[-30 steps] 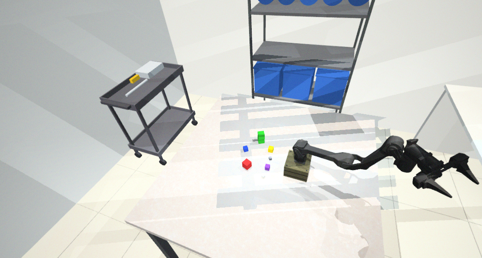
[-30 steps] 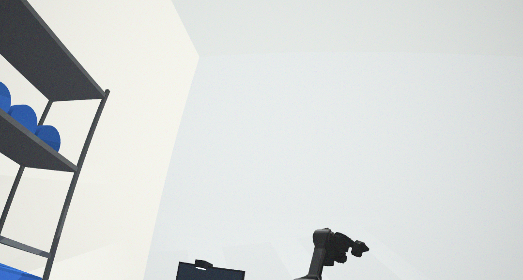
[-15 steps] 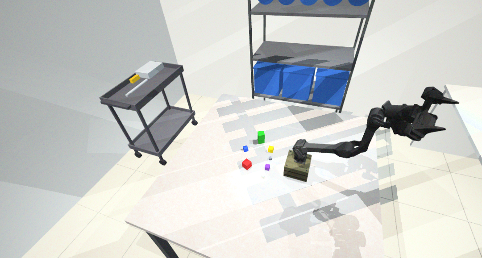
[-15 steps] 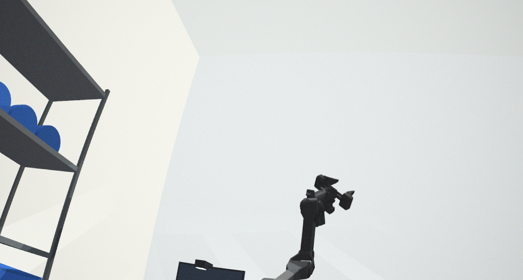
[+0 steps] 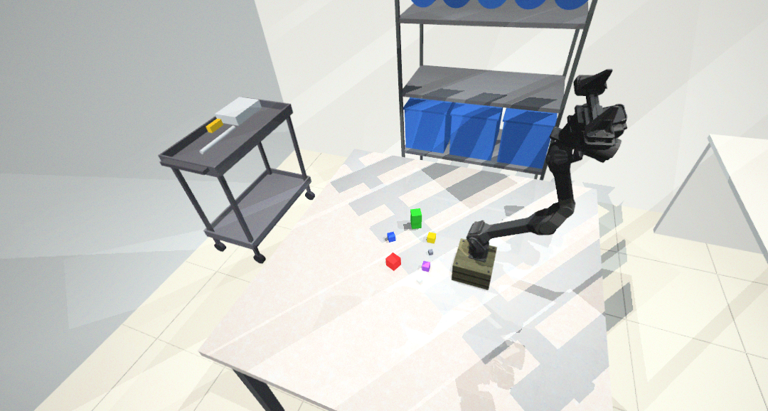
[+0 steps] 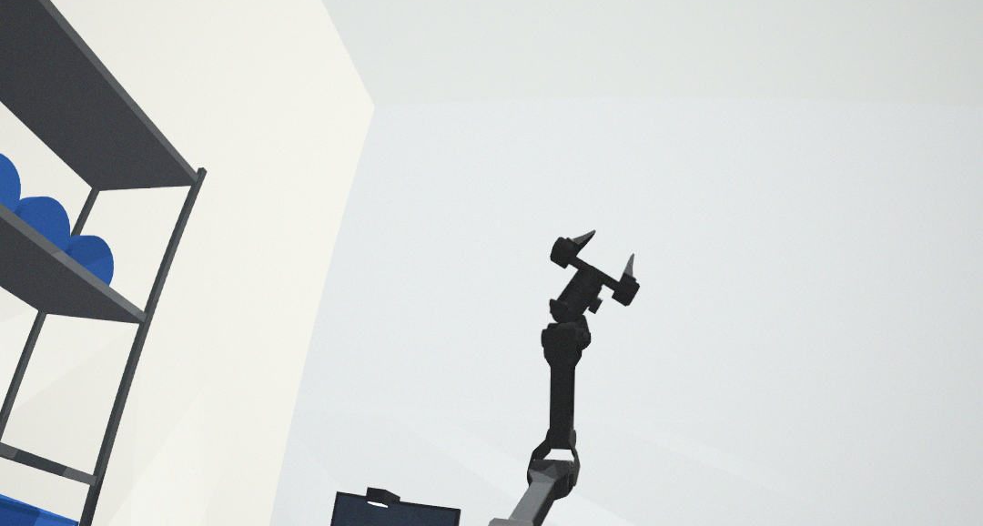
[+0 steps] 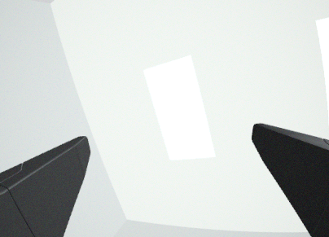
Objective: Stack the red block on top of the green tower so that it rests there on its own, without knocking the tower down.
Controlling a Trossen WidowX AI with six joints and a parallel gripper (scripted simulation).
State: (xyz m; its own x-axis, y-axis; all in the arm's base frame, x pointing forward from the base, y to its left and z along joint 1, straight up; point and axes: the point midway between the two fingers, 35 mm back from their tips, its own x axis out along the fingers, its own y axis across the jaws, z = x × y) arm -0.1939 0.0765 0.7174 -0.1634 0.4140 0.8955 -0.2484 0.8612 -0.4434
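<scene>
Pincer (image 6: 607,248) spread wide, nothing betw. fingers, raised high, pointing up, off desk's (image 5: 343,322) right-rear corner. Red block (image 5: 393,261) flat on desk mid-area, nearer left edge than arm base. Green tower (image 5: 415,217) upright just behind it toward rear edge, apart from block.
</scene>
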